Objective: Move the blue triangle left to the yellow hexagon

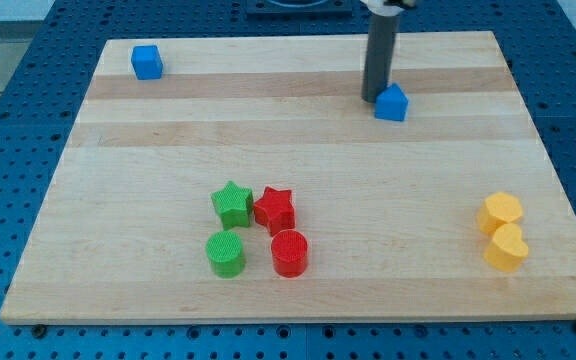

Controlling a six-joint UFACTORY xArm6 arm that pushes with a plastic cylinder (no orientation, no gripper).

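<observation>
The blue triangle (392, 103) sits on the wooden board near the view's top, right of centre. My tip (372, 98) stands just to its left, touching or nearly touching it. The yellow hexagon (500, 211) lies at the view's right, well below the blue triangle. A yellow heart (506, 247) sits directly below the hexagon, touching it.
A blue cube (147, 62) sits at the view's top left. A green star (232, 204), red star (275, 209), green cylinder (226, 253) and red cylinder (289, 252) cluster at the bottom centre. The board edge (298, 318) runs along the bottom.
</observation>
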